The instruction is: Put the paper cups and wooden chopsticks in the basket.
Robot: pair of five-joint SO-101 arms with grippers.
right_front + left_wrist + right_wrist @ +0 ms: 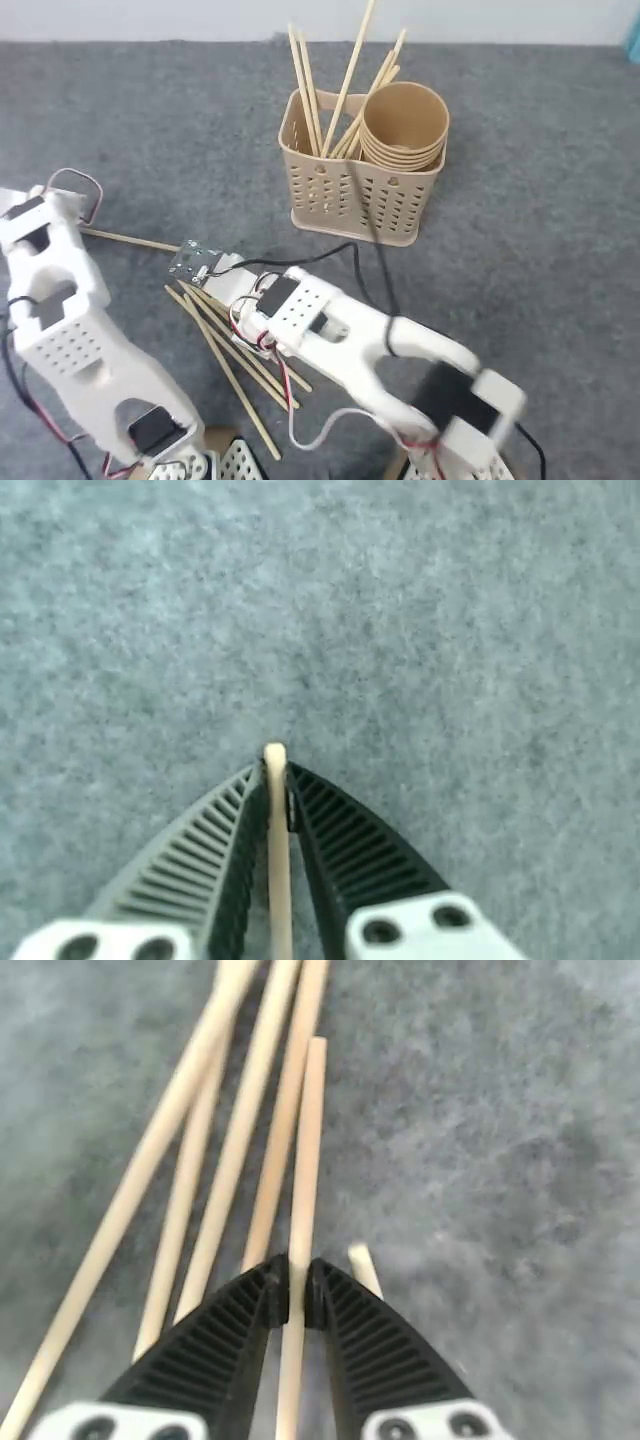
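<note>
left gripper [275, 780] pinches a thin pale wooden chopstick [277, 870] at its tips over grey carpet [450, 630]; right gripper [297, 1285] clamps a second chopstick [308, 1130] among loose sticks [235, 355] near the beige slotted plastic basket [340, 200].

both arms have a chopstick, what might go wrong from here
1. The right tool is shut on a chopstick lying against loose chopsticks; lifting may drag them.
2. The left tool grips a second chopstick near one end; it may slip or swing.
3. The basket is crowded by paper cups; insertion may snag.
</note>
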